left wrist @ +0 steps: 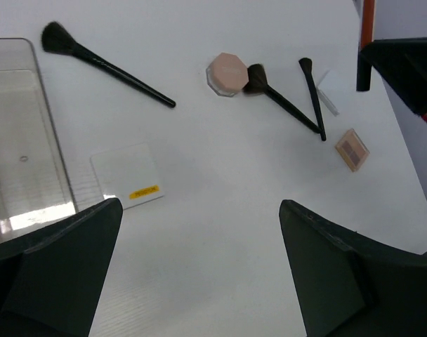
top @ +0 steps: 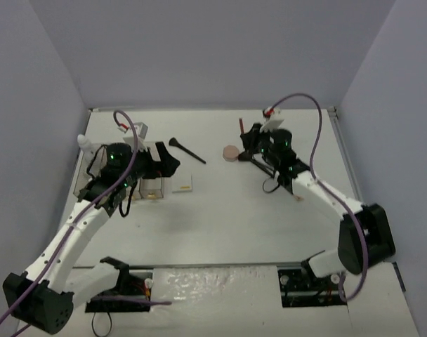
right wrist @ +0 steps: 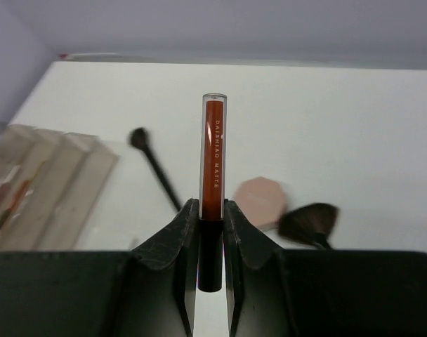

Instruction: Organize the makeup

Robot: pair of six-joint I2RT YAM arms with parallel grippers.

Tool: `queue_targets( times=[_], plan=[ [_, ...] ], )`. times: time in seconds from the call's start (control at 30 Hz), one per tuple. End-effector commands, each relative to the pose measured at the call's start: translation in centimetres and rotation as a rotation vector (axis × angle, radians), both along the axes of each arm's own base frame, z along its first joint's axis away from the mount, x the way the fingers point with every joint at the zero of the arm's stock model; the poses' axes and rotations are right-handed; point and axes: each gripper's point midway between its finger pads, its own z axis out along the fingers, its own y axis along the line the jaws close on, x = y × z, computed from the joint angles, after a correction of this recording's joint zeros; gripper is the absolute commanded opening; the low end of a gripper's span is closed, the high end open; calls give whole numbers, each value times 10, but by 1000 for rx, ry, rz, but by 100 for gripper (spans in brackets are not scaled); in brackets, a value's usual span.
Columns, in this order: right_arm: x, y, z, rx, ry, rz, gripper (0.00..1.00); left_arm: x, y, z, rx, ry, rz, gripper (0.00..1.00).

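One red lip tube [right wrist: 213, 151] juts forward, clamped in the right tool [right wrist: 211, 207]; left tool [left wrist: 201, 207] gapes open.

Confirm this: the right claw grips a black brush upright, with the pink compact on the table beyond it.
One thing is wrong: the right claw grips a red lip tube, not a black brush. The right wrist view shows it upright in the grip, with the pink compact on the table beyond it.

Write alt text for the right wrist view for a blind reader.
The right pincer is shut on a black-capped red lip tube. Behind lie a pink compact, a slim brush, a fluffy brush and clear bins.
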Motion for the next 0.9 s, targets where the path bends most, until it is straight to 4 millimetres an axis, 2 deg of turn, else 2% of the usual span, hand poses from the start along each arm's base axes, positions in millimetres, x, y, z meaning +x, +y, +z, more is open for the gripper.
queue_targets(
  times=[0.0, 0.13, 0.23, 0.5, 0.73, 0.77, 0.87],
  plan=[
    [-72, 67, 38, 115, -178, 317, 0, 17, -53, 50, -119, -144, -31, 93],
    [-108, 88, 41, 170, -226, 423, 0, 19, -83, 69, -173, -198, -64, 92],
    [-125, 95, 43, 216, -248, 473, 0, 19, -95, 78, -193, -227, -64, 91],
    [-139, 94, 57, 295, -288, 488, 0, 23, -109, 63, -187, -193, -42, 90],
    [-146, 96, 69, 343, -317, 502, 0, 28, -119, 54, -197, -162, -29, 75],
    [-146, 96, 70, 345, -320, 502, 0, 28, -121, 55, -203, -168, -33, 70],
    [-147, 96, 70, 353, -322, 503, 0, 25, -128, 62, -224, -189, -49, 44]
  ],
)
